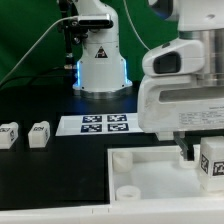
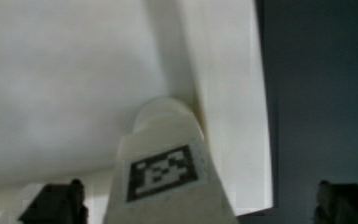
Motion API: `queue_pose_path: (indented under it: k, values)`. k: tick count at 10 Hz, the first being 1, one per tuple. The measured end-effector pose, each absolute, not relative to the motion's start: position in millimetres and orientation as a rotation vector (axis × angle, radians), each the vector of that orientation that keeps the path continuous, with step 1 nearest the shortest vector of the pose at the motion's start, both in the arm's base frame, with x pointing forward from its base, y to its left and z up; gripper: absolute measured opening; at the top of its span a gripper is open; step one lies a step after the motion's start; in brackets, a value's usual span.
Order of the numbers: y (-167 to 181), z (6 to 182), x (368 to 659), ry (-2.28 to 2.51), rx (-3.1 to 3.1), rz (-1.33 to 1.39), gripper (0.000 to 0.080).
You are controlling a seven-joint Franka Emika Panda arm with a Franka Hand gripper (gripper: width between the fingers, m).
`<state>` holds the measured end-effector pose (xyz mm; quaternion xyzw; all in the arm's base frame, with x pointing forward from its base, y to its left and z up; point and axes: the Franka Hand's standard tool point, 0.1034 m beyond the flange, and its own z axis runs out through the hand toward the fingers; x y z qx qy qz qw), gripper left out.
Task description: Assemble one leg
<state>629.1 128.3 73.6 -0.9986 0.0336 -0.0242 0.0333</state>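
A white leg with a black-and-white marker on its face stands between my gripper's two dark fingertips, with a gap on each side. The gripper is open and does not touch it. In the exterior view this leg stands on the large white tray at the exterior view's right, just under my gripper. The tray's flat face and raised rim lie behind the leg. Two more legs lie on the black table at the exterior view's left.
The marker board lies flat on the table behind the tray. The robot base stands at the back with cables beside it. The tray has a round corner socket near its front left corner.
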Motion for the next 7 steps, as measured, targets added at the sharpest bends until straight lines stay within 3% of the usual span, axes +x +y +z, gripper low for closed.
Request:
queue_pose_path:
  k: [2,4,7]
  values:
    - [127.5,72.5,628.7,0.175,-3.064,-0.068,0.0637]
    - [126.9,71.7,627.8,0.416,-3.033,-0.052,0.0305]
    - [122.8,70.3,628.3,0.886,-2.914,-0.023,0.0298]
